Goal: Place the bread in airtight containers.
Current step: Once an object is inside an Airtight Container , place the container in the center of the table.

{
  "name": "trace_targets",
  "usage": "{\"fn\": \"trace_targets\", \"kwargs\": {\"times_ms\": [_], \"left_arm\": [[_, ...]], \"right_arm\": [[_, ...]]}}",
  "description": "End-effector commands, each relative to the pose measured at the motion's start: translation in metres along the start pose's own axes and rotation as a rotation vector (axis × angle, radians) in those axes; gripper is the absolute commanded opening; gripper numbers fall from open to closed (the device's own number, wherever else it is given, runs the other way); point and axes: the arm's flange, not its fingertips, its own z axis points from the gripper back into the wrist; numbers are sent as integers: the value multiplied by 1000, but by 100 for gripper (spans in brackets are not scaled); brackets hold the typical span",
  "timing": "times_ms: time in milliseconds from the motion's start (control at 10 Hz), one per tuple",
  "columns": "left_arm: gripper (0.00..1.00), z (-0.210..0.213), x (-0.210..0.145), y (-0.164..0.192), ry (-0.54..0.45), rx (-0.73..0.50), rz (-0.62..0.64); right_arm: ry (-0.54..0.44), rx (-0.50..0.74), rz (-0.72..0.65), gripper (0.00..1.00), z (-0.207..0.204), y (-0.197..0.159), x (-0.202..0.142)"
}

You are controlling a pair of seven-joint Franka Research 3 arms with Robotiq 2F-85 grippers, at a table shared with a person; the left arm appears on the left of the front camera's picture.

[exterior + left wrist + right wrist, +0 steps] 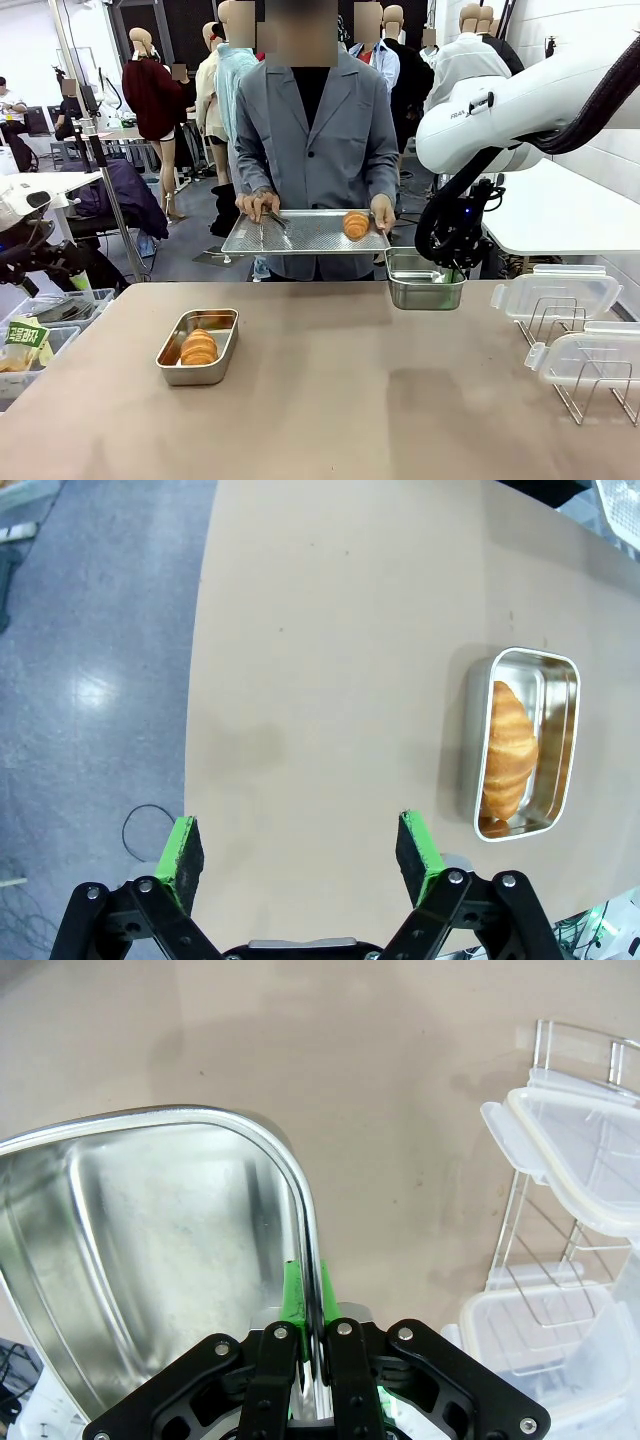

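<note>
Right claw [455, 271] pinches rim of empty tin [422, 289].

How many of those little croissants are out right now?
2. One croissant lies in the steel tin on the table; the other croissant sits on the perforated tray the person holds. None looks hidden.

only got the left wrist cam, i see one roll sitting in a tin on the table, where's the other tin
observer: The right gripper is shut on the wall of the other tin. It holds the tin, which is empty, near the far edge of the table.
operator: ok and what's left to pack
observer: The second roll lies on a steel tray that the person holds out, just left of that tin.
operator: any lids around
observer: Two clear lids rest on wire racks at the right side of the table. Neither lid is on a tin.
</note>
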Motion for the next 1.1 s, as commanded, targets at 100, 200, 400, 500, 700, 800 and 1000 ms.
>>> {"fn": "trace_targets", "kwargs": {"times_ms": [100,200,400,500,700,800,1000], "left_arm": [[100,2,0,0,-5,2,20],[100,2,0,0,-5,2,20],[100,2,0,0,-5,2,20],[100,2,0,0,-5,2,20],[100,2,0,0,-5,2,20],[100,2,0,0,-5,2,20],[100,2,0,0,-5,2,20]], "right_arm": [[-7,0,2,0,2,-2,-4],[-7,0,2,0,2,-2,-4],[-7,0,2,0,2,-2,-4],[-7,0,2,0,2,-2,-4],[-7,0,2,0,2,-2,-4],[-7,0,2,0,2,-2,-4],[-7,0,2,0,2,-2,-4]]}}
